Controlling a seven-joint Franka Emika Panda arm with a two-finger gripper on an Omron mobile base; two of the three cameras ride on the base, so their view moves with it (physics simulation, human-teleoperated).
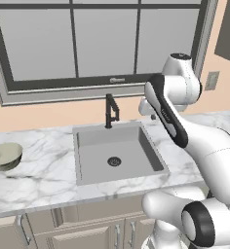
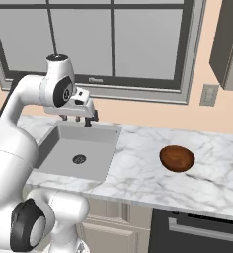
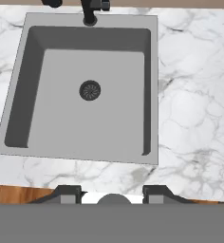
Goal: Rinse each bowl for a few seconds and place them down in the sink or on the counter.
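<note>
Grey sink (image 3: pixel 92 114) beneath the empty claw (image 3: pixel 112 195), fingers (image 3: pixel 69 195) wide apart.

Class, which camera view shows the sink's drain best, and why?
The hand view: it looks straight down on the drain in the grey sink, large and unobstructed. Both base views show the same drain smaller and at a slant.

Standing behind the worktop, a large dark-framed window (image 1: pixel 97 41) with grey panes, set in a peach wall (image 2: pixel 153 114). Hanging on that wall right of the window, a pale outlet plate (image 2: pixel 208 95). Showing at the upper right, a dark upper cabinet (image 2: pixel 228 42); below, a dark appliance front (image 2: pixel 197 230).
</note>
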